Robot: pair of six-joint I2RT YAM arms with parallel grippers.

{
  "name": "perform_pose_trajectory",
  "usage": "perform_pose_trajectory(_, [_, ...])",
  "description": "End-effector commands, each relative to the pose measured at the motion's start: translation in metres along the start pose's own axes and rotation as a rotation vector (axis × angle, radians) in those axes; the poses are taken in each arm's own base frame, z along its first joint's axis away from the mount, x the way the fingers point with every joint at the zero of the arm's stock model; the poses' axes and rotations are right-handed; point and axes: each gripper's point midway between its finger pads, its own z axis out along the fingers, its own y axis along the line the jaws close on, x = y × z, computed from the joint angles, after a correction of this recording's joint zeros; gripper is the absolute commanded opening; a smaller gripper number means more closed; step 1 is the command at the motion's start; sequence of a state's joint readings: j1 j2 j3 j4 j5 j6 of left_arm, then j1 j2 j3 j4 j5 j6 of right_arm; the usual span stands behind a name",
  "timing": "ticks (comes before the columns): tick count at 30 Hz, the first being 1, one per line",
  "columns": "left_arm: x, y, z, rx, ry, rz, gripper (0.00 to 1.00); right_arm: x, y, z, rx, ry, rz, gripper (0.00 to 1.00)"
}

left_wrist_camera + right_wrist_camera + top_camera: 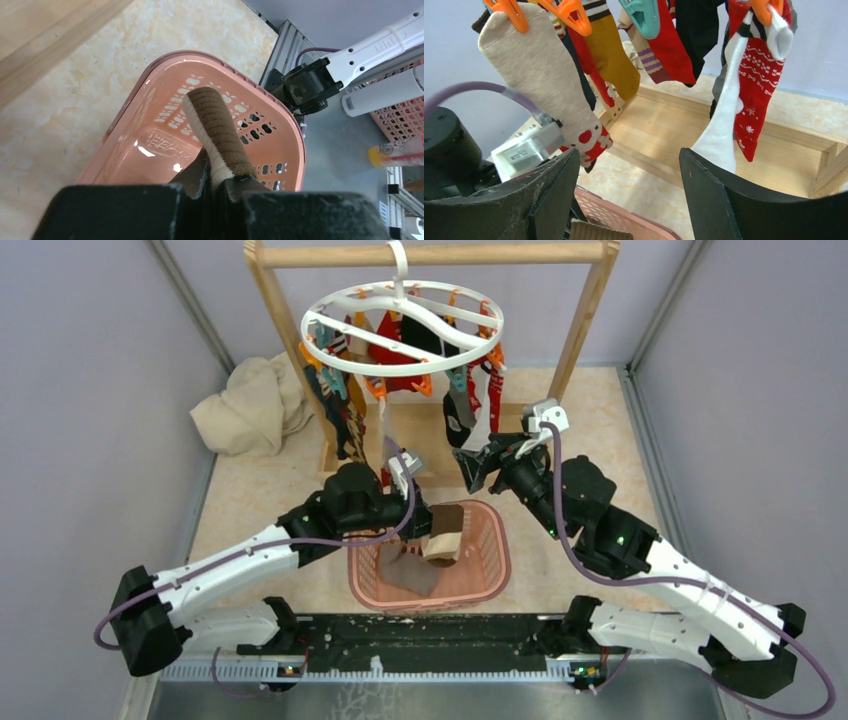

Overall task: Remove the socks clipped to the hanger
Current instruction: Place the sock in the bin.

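The white ring hanger (395, 371) hangs by its hook from the wooden rail, with several socks (340, 410) clipped round it in orange and teal clips. My left gripper (217, 175) is shut on a brown and cream ribbed sock (215, 125), held above the pink basket (165, 95). In the top view that left gripper (425, 518) sits over the basket's far rim. My right gripper (629, 165) stands open under the hanger. A beige sock (539, 75) hangs by its left finger, and white (719, 135) and red (756, 85) socks hang by its right. Nothing is between its fingers.
The pink basket (490, 560) sits between the arms with a grey sock (410, 570) inside. The wooden rail frame (440, 254) stands at the back on its wooden base. A beige cloth (250, 405) is heaped at the back left. Grey walls close in both sides.
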State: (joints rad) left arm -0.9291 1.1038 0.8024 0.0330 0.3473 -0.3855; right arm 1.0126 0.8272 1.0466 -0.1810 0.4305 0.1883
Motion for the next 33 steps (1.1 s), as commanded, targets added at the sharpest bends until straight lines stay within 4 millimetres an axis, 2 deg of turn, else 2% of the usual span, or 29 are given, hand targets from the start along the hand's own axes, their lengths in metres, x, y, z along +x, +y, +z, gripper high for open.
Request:
perform_pose_trajectory(1, [0.002, -0.005, 0.007, 0.046, -0.004, -0.007, 0.12, -0.017, -0.003, -0.007, 0.009, -0.055, 0.034, 0.73])
perform_pose_trajectory(5, [0.021, 0.004, 0.009, 0.013, 0.045, -0.027, 0.25, -0.015, -0.004, -0.008, 0.012, -0.053, 0.031, 0.74])
perform_pose_trajectory(7, [0.029, 0.008, 0.009, -0.002, 0.063, -0.038, 0.37, -0.014, -0.004, -0.007, 0.014, -0.051, 0.032, 0.74])
perform_pose_trajectory(11, [0.047, 0.014, 0.013, -0.014, 0.114, -0.051, 0.49, -0.01, -0.003, -0.006, 0.009, -0.046, 0.031, 0.74])
perform_pose_trajectory(15, [0.058, 0.015, 0.017, -0.025, 0.165, -0.04, 0.55, -0.008, -0.001, -0.004, 0.005, -0.04, 0.029, 0.74])
perform_pose_trajectory(18, [0.053, 0.012, 0.017, -0.029, 0.155, -0.021, 0.59, -0.008, -0.001, -0.004, 0.004, -0.039, 0.029, 0.74])
perform_pose_trajectory(19, [0.05, 0.009, 0.016, -0.028, 0.143, -0.012, 0.74, -0.007, -0.001, -0.003, 0.005, -0.037, 0.027, 0.74])
perform_pose_trajectory(21, [0.047, 0.009, 0.013, -0.043, 0.143, -0.004, 0.97, -0.006, -0.001, -0.003, 0.006, -0.036, 0.026, 0.74])
perform_pose_trajectory(33, [0.009, 0.0, -0.013, -0.103, 0.071, 0.087, 0.99, 0.0, 0.001, 0.003, 0.002, -0.015, 0.014, 0.77])
